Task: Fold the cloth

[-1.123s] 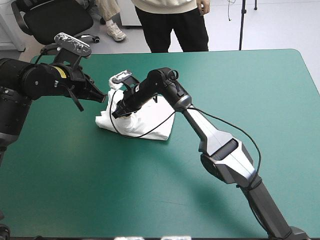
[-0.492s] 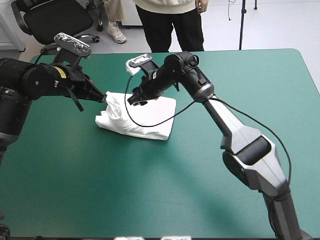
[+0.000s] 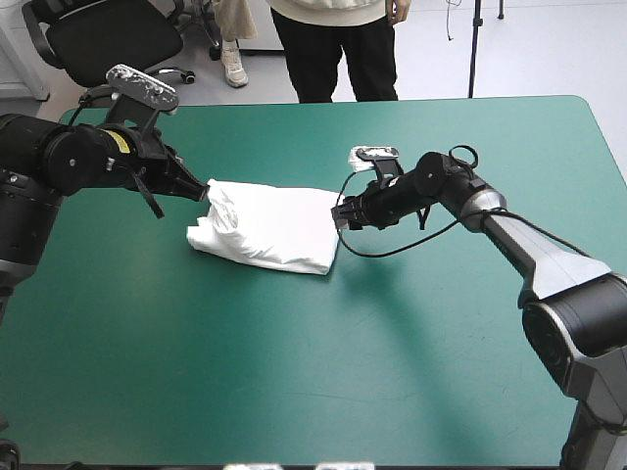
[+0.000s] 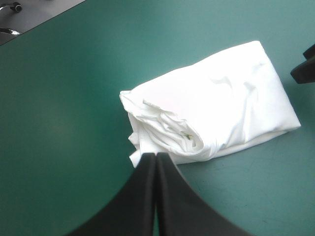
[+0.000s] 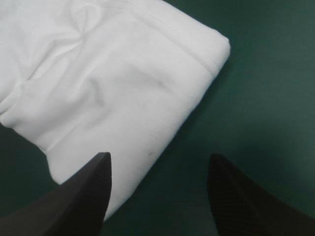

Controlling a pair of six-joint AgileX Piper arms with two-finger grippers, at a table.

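T-shirt (image 4: 216,108): rumpled layers in left wrist view, smooth corner in right.

A teal-green tabletop (image 3: 294,392) with rounded far corners fills most of the high view, evenly lit, with soft shadows on its cover. Beyond its far edge lies a pale grey floor (image 3: 549,49). A black office chair (image 3: 98,34) stands past the far left corner. A thin dark pole (image 3: 474,49) rises farther right.
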